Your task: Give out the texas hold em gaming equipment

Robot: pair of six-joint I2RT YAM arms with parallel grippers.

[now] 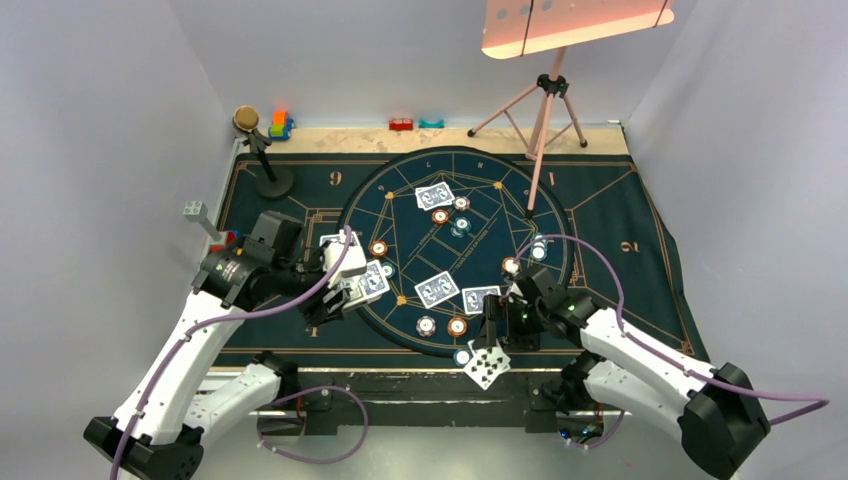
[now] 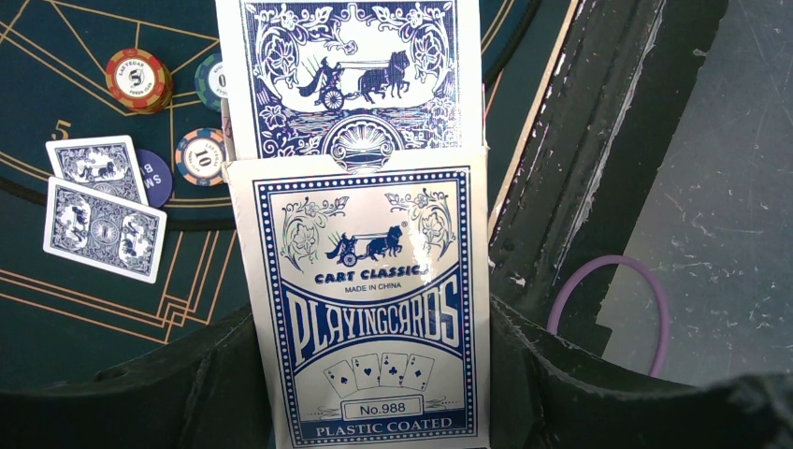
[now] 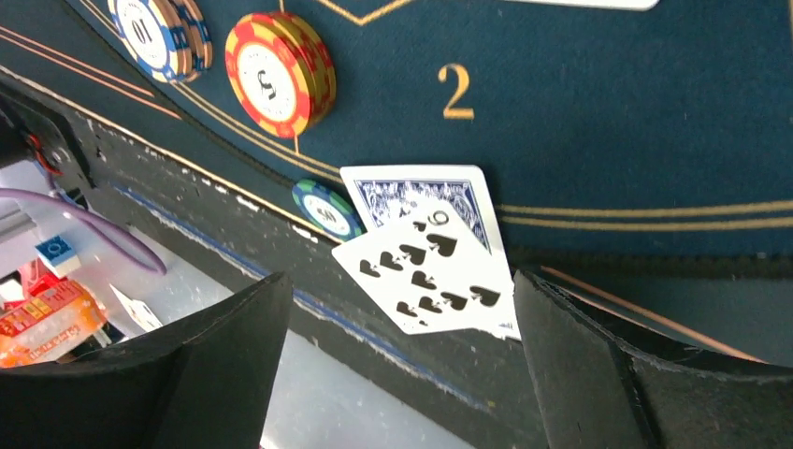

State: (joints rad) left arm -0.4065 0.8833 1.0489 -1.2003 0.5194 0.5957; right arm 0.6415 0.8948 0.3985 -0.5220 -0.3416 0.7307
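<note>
Two playing cards just beyond the wide-spread right tool

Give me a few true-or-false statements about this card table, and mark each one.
1. The left gripper is shut on the card box. True.
2. The right gripper is clamped shut. False: it is open and holds nothing.
3. A face-up spade card lies over a face-down card at the near edge of the mat. True.
4. The card box is empty. False: a blue-backed card sticks out of its open end.
</note>
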